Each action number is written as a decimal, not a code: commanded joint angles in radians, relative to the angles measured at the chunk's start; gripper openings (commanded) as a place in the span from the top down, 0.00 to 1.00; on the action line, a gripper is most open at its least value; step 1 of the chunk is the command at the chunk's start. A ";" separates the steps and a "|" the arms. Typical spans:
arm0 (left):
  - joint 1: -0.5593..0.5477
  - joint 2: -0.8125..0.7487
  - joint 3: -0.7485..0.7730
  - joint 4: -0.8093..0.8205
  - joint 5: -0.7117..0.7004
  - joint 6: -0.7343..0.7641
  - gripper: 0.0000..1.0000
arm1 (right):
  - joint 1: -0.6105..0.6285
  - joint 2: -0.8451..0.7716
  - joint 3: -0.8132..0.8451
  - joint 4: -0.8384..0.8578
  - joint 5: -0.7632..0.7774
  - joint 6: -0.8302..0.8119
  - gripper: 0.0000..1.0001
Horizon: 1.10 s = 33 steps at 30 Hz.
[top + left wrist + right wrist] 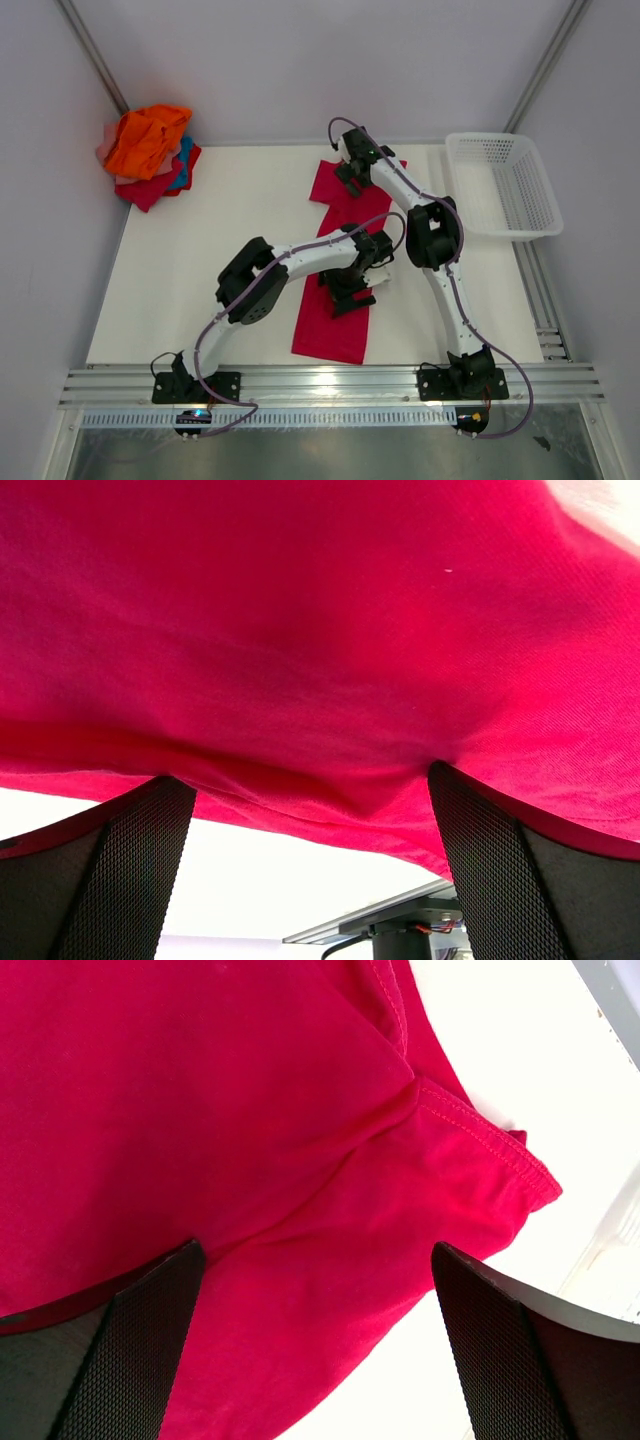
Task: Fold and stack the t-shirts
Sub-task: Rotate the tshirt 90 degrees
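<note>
Laid as a long, narrow strip down the middle of the table (200, 280), far end to near end: crimson t-shirt (335, 325). Over its far end, right gripper (352, 172), fingers (120, 1360) spread wide above a sleeve (480, 1160), clamped on nothing. At the strip's right edge, about midway, left gripper (347, 290), likewise wide apart, a cloth edge lying across the gap, not pinched.

Likely troubles:
- Closing on 1 layer only and peeling the strip open instead of folding it.
- Pinching at 2 uneven points and skewing the fold.
- Lifting the far end with the middle pressed down, so bunching rather than a clean crease.
- Worth watching too: the rumpled sleeve by the right claw, apt to tuck under and leave a lump.

Hard to tell from the wrist views how many layers sit under either claw.

Around: at the far left corner, a heap of other shirts (150, 150), orange on top, red, blue and pale pink beneath, well apart from the strip. At the far right, a white mesh basket (490, 137), beside the right arm, clear of the cloth. In the way: only the 2 arms themselves, reaching close together over the strip, a possible clash during a fold.
</note>
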<state>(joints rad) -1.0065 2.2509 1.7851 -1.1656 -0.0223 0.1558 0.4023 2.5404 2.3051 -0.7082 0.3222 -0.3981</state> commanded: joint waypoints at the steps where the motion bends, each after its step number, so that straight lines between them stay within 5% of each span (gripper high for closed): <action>1: -0.011 -0.036 0.006 0.044 0.108 -0.006 0.01 | 0.021 0.006 0.025 -0.013 -0.055 -0.008 0.01; 18: -0.046 0.095 0.246 0.004 0.234 0.065 0.01 | 0.072 -0.009 0.076 0.061 -0.118 -0.061 0.01; 26: -0.046 0.049 0.226 -0.003 0.154 0.051 0.01 | 0.070 -0.002 0.056 0.125 -0.039 -0.059 0.01; 33: -0.040 -0.022 0.217 0.004 0.052 0.048 0.01 | 0.056 -0.195 -0.071 0.242 -0.002 -0.021 0.01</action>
<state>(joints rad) -1.0481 2.3333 1.9892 -1.1759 0.0963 0.2089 0.4595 2.5023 2.2677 -0.5644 0.2794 -0.4404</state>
